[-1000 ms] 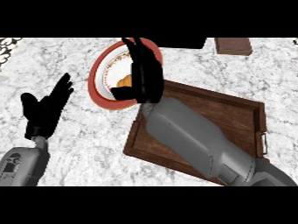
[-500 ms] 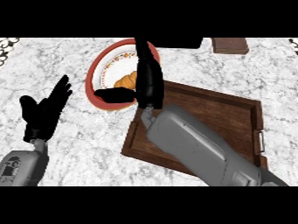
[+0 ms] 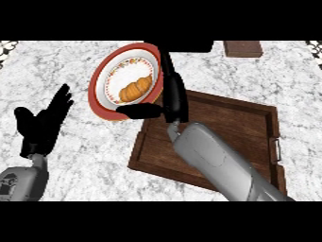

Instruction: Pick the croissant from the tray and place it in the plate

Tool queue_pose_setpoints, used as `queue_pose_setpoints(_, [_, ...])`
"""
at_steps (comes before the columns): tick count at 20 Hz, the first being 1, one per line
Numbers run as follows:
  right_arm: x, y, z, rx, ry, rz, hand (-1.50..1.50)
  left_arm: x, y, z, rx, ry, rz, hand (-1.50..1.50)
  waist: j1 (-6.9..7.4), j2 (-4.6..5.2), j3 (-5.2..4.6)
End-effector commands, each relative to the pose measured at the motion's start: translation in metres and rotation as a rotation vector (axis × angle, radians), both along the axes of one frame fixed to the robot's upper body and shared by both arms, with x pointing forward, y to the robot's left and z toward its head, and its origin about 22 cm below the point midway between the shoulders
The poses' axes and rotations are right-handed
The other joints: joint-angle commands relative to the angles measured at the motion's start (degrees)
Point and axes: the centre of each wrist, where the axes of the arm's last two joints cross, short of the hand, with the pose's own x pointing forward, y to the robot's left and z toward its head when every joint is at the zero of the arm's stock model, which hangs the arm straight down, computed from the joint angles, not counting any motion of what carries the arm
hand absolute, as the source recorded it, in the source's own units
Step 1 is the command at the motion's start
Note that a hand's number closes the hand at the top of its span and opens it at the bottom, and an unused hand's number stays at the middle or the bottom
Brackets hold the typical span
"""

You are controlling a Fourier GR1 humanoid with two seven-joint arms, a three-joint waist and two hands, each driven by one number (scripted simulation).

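Both in shot now, left hand [image 3: 43, 124] and right hand [image 3: 172, 101], matte black with slim fingers and a thumb, each on a narrow wrist feeding into smooth rounded grey casing: left forearm [image 3: 17, 182] faintly panel-lined, right forearm [image 3: 219, 163] thick and seamed.

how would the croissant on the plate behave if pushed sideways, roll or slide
The croissant looks curved and ridged, so it would probably skid or rock rather than roll far. It lies in the white well of the plate; its raised red rim would likely stop it. Being pastry, it is probably light and easily dented.
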Motion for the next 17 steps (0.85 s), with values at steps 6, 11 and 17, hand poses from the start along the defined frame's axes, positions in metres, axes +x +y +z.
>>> queue_pose_setpoints(6, [0.002, -0.028, -0.018, 0.002, 0.002, -0.026, -1.5, 0.005, -0.002, -0.001, 0.003, -0.005, 0.006, 0.0, -0.73, -0.16, -0.02])
queue_pose_setpoints(11, [0.012, -0.073, -0.022, -0.048, 0.013, -0.022, -1.5, 0.001, 0.012, 0.02, 0.02, -0.005, 0.011, 0.0, -0.75, -0.24, -0.01])
queue_pose_setpoints(17, [0.003, -0.096, -0.042, -0.093, 0.07, -0.048, -1.5, 0.004, 0.002, 0.006, 0.0, -0.004, 0.021, 0.0, -0.88, -0.19, -0.01])
